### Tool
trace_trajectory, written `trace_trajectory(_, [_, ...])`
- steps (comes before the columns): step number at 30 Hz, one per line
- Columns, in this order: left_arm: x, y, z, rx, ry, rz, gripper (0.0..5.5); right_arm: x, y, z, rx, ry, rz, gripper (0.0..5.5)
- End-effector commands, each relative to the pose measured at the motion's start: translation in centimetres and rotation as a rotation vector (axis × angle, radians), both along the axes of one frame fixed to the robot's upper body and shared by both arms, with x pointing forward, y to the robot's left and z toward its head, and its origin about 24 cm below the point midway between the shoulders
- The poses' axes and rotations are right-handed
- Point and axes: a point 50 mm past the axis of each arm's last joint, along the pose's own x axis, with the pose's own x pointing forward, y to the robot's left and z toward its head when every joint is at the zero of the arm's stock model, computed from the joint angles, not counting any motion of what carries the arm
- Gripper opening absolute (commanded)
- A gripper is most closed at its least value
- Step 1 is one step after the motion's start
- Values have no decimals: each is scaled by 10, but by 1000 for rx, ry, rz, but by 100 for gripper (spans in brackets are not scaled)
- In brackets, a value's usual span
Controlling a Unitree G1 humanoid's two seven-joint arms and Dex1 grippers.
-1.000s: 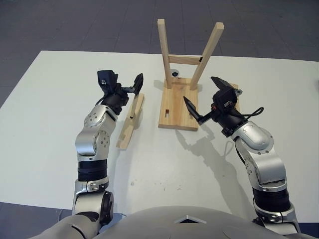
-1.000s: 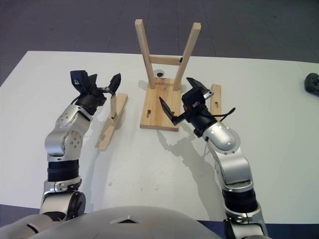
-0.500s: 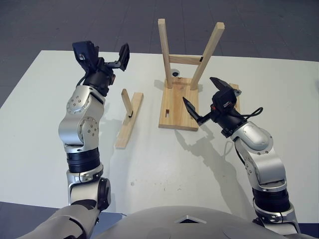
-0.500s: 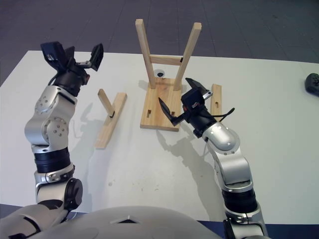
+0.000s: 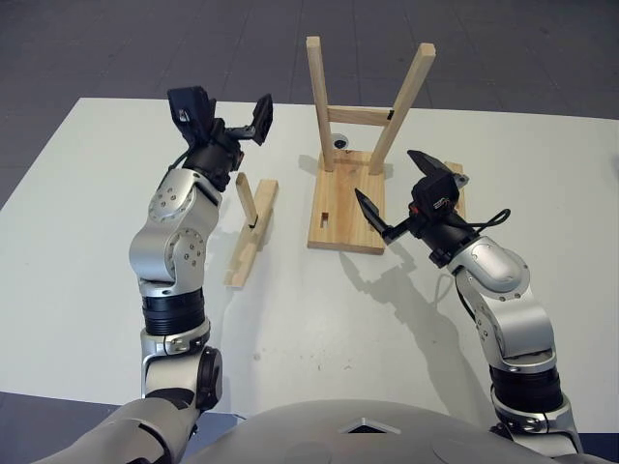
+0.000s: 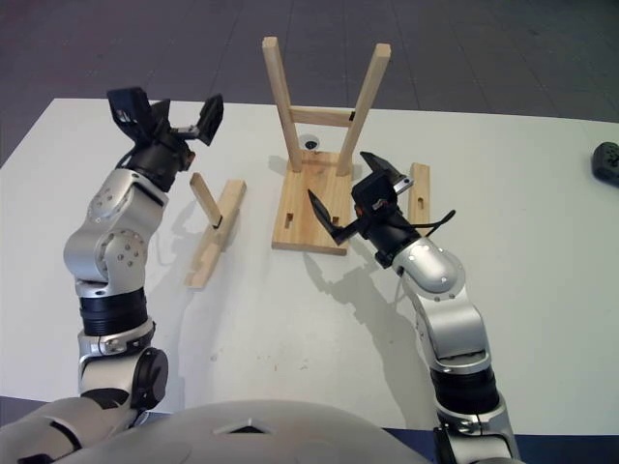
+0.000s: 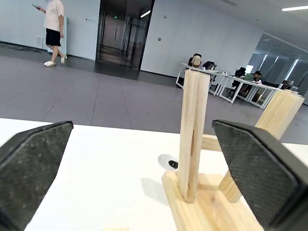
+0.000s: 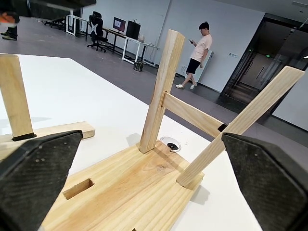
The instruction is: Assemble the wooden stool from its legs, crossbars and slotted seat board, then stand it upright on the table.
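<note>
We hold our left gripper (image 5: 227, 113) raised, its fingers spread wide with nothing between them. Our right gripper (image 5: 387, 176) hovers likewise agape and empty at the near right edge of the pale slotted wooden seat board (image 5: 340, 230). That board lies flat on the white table (image 5: 87, 242), with two pale wooden legs (image 5: 317, 97) and a crossbar (image 5: 358, 117) standing in it and two slots (image 5: 326, 218) unfilled.

The next part, we judge, is the loose pale wooden leg with a short crossbar stub (image 5: 250, 244). It lies at about five o'clock from the left gripper, long axis running one to seven o'clock, nearer our left arm. We can read no writing on any part.
</note>
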Motion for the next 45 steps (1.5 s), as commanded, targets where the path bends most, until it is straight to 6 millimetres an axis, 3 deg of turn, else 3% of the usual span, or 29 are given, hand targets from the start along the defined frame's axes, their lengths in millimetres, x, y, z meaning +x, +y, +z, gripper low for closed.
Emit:
trace_trajectory(1, [0,5,-43,13,138,24,538,-2,0,1,1,0,-3,540])
trace_trajectory(14, [1,7,-31,24,80,31,538,-1,3,-1,5,8,11,540])
trace_trajectory(20, [-18,1,-23,50,107,-47,538,-2,0,-1,-1,10,8,540])
trace_trajectory(26, [-53,15,-36,164,265,-56,538,-5,-3,-2,-2,14,-7,540])
trace_trajectory(31, [-87,15,-43,209,379,-241,538,-5,-4,-2,-5,14,-12,540])
trace_trajectory(37, [-91,24,-65,298,491,-231,538,-4,-5,0,-7,8,-14,540])
trace_trajectory(45, [-93,20,-87,256,574,-241,407,-3,-4,0,-9,7,-10,540])
